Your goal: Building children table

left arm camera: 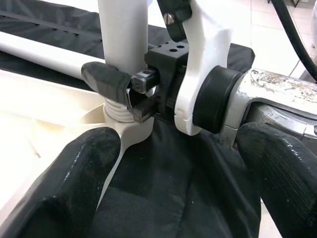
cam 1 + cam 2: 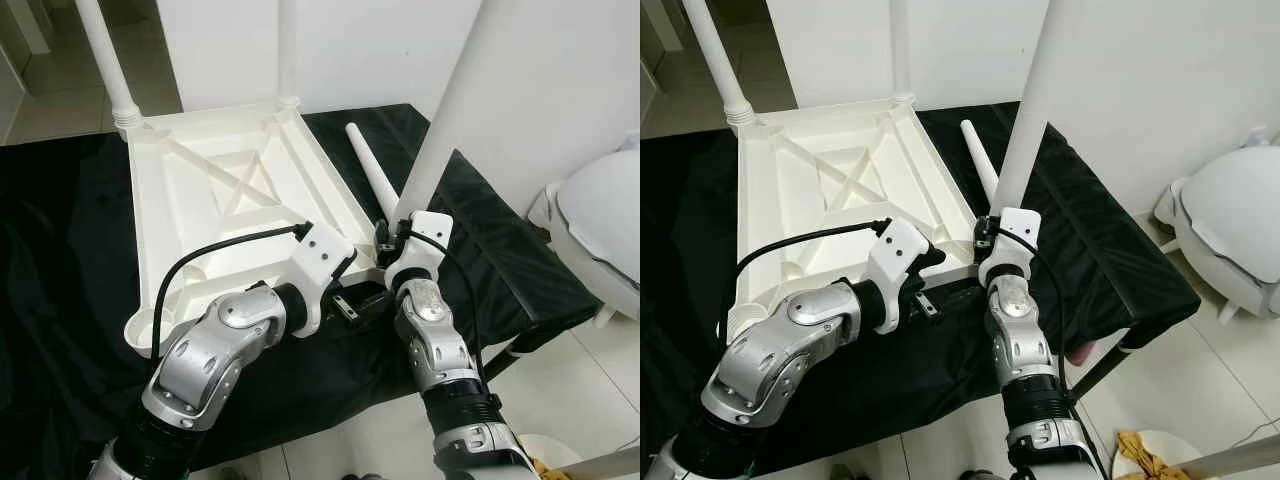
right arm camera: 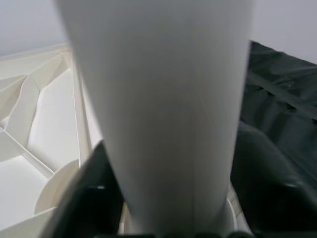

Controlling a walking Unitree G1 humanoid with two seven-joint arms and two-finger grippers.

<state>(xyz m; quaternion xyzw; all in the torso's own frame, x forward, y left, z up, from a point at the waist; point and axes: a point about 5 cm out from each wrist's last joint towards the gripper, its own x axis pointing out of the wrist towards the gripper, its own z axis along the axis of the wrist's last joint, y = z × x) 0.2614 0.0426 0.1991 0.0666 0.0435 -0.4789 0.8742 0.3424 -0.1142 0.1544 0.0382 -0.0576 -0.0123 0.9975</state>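
Observation:
A white plastic table (image 2: 230,190) lies upside down on a black cloth (image 2: 60,260). Two legs (image 2: 105,60) stand in its far corners. A third white leg (image 2: 450,110) stands upright at the near right corner, and my right gripper (image 2: 392,232) is shut on its lower end. In the left wrist view the leg's threaded base (image 1: 119,110) sits at the corner socket, with a right finger (image 1: 106,82) pressed on the leg. My left gripper (image 2: 360,300) is open just before that corner, fingers (image 1: 74,183) spread wide. A loose leg (image 2: 370,170) lies on the cloth.
The cloth-covered surface ends close to my arms, with tiled floor (image 2: 560,400) below. A rounded white object (image 2: 600,220) stands on the floor at the right. A yellow rag (image 2: 1145,455) lies on a white disc near my right arm.

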